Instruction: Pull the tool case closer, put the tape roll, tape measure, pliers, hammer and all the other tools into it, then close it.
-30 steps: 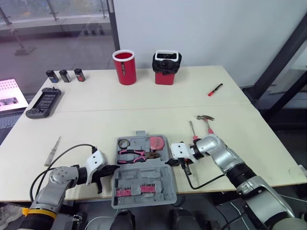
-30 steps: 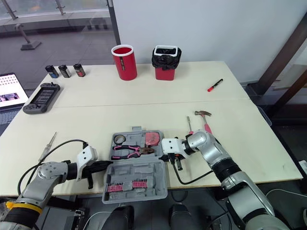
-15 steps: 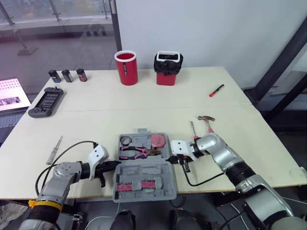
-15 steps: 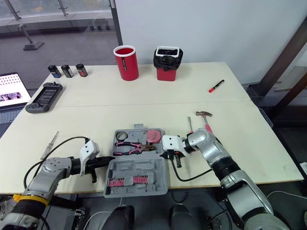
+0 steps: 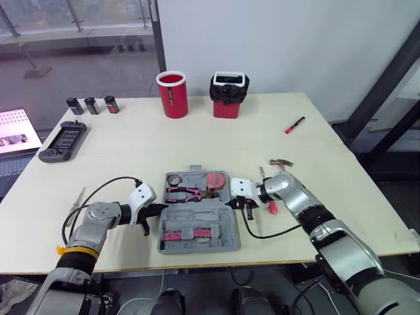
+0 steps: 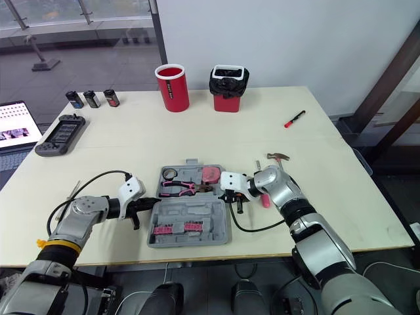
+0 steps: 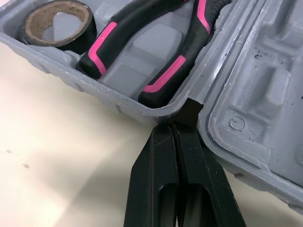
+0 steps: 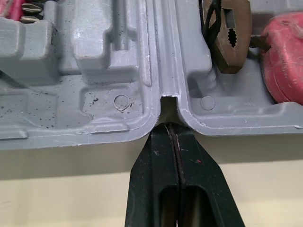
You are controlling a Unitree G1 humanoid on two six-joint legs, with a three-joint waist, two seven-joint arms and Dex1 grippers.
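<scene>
Grey tool case (image 5: 220, 220) lies open on the counter (image 5: 197, 131) at lower centre of your head view, holding the tape roll (image 7: 34, 18), pliers (image 7: 102, 52) and pink tape measure (image 8: 284, 56). Your left gripper (image 7: 174, 130) has its fingers pressed together at the case's left hinge notch. Your right gripper (image 8: 173, 128) does likewise at the right notch. The hammer (image 5: 282, 162) lies right of the case.

Pale cream rectangular desk (image 5: 197, 138), evenly daylit, one seam running across its top. Plain white wall (image 5: 282, 39) behind. Far left: glass window panels (image 5: 72, 33) in a dark metal frame (image 5: 156, 29). Far right: dark slanted beams (image 5: 384, 73), grey floor (image 6: 400, 184) below.
</scene>
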